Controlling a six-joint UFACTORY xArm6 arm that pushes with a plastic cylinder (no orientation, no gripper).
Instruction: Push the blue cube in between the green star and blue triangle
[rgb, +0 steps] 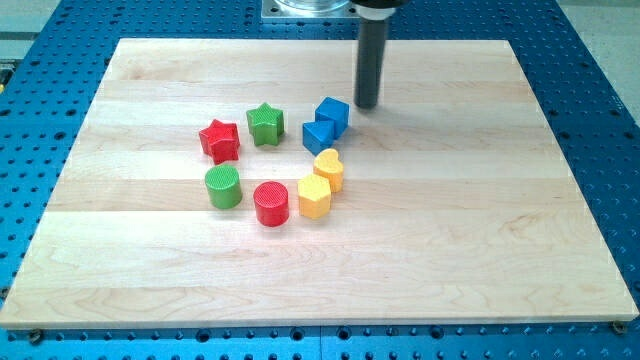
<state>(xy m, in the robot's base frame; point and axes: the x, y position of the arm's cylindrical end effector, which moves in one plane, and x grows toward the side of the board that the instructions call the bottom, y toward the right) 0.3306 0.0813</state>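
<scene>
Camera view, the only one. My tip sits in the upper middle of the frame, just to the right of the blue cube and slightly above it. I cannot tell if it touches the cube; it looks like a sliver of gap. My tool is a bare rod with nothing to open or close, and it holds nothing.

The blue cube is at the upper right of the block cluster, touching or nearly touching the blue triangle, which lies just below and to its left. The green star is further left, with a clear gap between it and the triangle.

Progress: not done. The cube is on the right of the triangle, not in the gap between star and triangle. My guess is the cube has to go left, around the top of the triangle, then down into that gap. From my current side, a leftward push looks plausible. The risk is dragging the triangle along, since the two are so close.

Other blocks sit lower in the cluster: red star, green cylinder, red cylinder, yellow hexagon, yellow heart. All are on the wooden board and out of the path.
</scene>
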